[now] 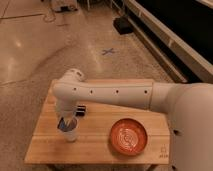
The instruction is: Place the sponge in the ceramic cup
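Note:
The white ceramic cup stands upright near the left front of the wooden table. My gripper points straight down right above the cup's mouth, at the end of the white arm that reaches in from the right. It is opening over the light-blue sponge, which hangs at the cup's rim on its left side. The sponge's lower part sits against the cup opening, and I cannot tell how far inside it is.
An orange-red round plate lies on the table to the right of the cup. A black bar lies just behind the cup, partly hidden by the arm. The table's left and front edges are close to the cup.

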`<action>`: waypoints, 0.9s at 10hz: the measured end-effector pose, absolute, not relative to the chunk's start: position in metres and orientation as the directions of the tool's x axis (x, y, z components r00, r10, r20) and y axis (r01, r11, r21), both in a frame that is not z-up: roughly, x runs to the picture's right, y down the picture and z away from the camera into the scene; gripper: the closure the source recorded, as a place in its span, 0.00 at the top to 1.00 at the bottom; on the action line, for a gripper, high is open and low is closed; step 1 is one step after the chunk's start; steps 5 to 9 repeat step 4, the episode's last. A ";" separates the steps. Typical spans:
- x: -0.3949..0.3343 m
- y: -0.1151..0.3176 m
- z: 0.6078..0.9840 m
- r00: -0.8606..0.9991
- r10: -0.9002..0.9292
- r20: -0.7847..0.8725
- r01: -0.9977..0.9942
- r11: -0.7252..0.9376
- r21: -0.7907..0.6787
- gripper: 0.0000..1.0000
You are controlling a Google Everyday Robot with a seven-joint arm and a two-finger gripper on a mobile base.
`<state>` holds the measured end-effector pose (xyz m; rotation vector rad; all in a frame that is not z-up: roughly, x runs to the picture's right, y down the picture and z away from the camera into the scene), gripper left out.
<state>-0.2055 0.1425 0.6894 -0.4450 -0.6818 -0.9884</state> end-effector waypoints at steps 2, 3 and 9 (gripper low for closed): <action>-0.205 0.138 0.692 0.374 -0.610 0.699 0.871 0.489 -0.039 0.66; -0.205 0.138 0.692 0.373 -0.611 0.698 0.872 0.487 -0.039 0.66; -0.205 0.137 0.691 0.373 -0.612 0.697 0.872 0.487 -0.040 0.66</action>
